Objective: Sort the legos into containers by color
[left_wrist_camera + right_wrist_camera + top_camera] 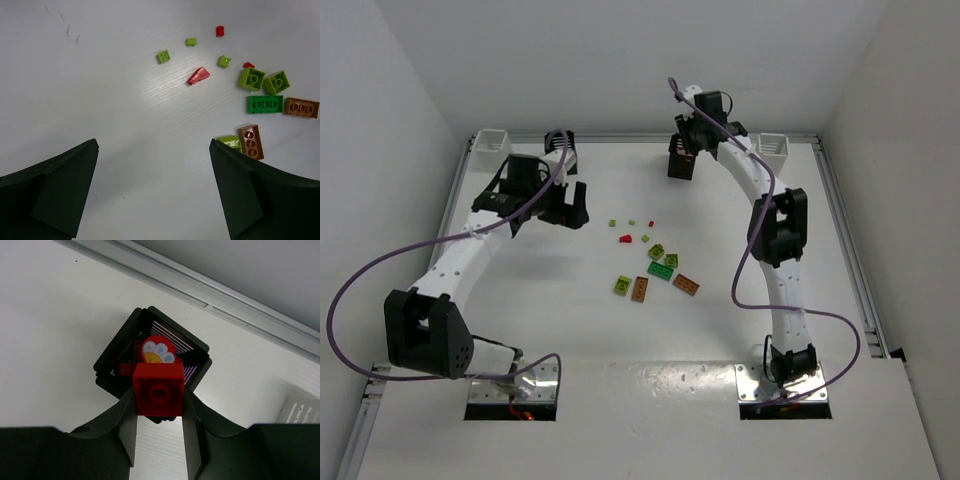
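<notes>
One black bin (112, 359) sits directly under the R gripper (158, 396), w/ a flower-printed red piece (157, 351) and a small red bit (125, 369) inside; a white bin (302, 410) stands off to the jaws' right. R arm stretched forward, jaws narrow, pinching a red brick (158, 382) above the black bin. L gripper (155, 192) hovers over bare tabletop (100, 100), elbow bent, jaws wide, holding nothing; loose legos (265, 104) lie ahead-right of them.

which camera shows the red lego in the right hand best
The right wrist view: the red lego fills the centre, pinched in the right hand above a black bin. In the top external view it is too small to make out under the hand. The left wrist view misses it.
</notes>
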Tool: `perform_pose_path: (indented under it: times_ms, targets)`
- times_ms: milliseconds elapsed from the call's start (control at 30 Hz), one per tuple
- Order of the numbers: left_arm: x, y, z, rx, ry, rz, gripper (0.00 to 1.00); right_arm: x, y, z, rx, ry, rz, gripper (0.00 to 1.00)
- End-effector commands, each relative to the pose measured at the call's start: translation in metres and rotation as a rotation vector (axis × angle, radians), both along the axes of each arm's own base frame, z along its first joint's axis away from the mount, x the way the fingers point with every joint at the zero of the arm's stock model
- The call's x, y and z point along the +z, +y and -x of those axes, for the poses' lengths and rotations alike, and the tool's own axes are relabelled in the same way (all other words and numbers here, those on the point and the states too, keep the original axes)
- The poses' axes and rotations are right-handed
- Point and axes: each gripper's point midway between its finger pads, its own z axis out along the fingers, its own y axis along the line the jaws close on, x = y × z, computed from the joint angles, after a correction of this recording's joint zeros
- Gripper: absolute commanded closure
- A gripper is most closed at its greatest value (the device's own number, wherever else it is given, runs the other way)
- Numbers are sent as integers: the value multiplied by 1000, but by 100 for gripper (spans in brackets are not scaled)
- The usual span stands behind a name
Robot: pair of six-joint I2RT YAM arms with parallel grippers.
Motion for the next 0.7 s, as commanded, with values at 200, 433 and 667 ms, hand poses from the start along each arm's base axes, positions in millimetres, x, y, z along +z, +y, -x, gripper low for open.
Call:
perform_pose_path:
  times_ms: [200, 433, 667]
  targets:
    - [-19, -23, 11, -112, 11, -31, 0, 45, 4, -17, 2, -109, -69, 44]
    - [-33, -73, 37, -361, 26, -23, 2, 83, -5, 0, -24, -127, -103, 31]
    - [-72, -139, 88, -726, 92, -90, 13, 74, -69, 72, -83, 26, -109, 32]
